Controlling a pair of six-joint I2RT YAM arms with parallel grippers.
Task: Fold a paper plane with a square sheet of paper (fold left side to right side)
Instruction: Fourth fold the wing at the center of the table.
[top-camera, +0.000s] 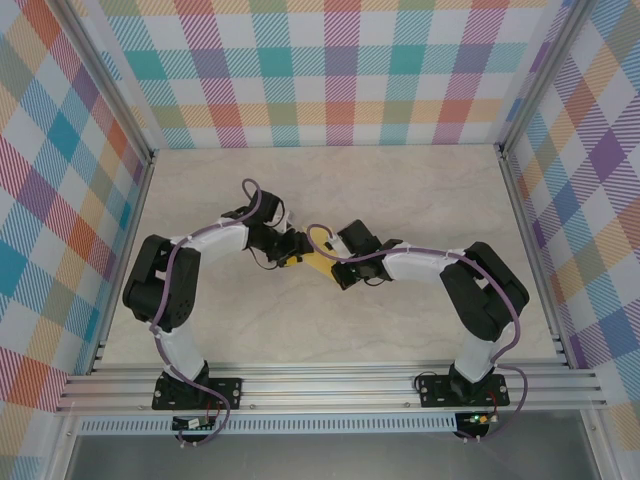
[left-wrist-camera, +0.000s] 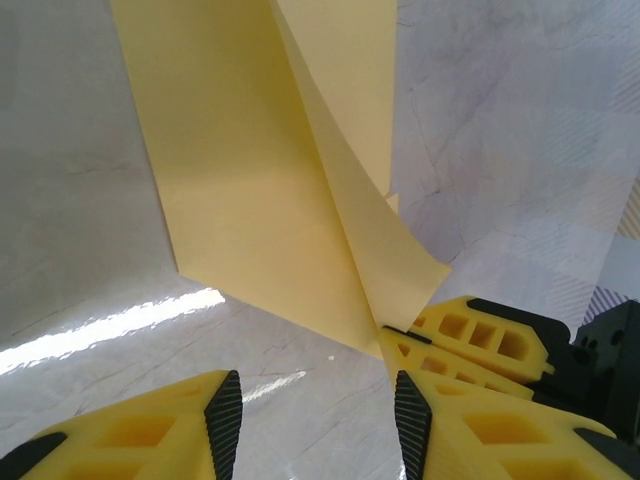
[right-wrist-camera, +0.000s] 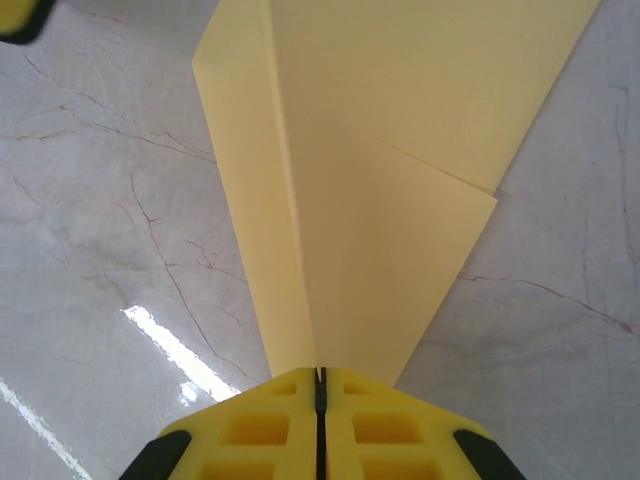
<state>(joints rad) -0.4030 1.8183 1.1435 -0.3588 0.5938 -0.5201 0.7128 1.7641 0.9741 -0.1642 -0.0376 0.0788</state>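
Right gripper (right-wrist-camera: 318, 378) is clamped on the pointed end of the partly folded yellow sheet of paper (right-wrist-camera: 380, 150), probably to keep its layers together. The sheet lies mid-table (right-wrist-camera: 90, 230). Left gripper (left-wrist-camera: 318, 415) hovers alongside, jaws apart and empty.

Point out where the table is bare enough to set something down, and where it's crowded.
Bare table: the near patch between the left arm, right arm and front rail; the wide far strip from the arms to the back wall. Crowded: the centre, where the left tool and right tool meet at the yellow paper.
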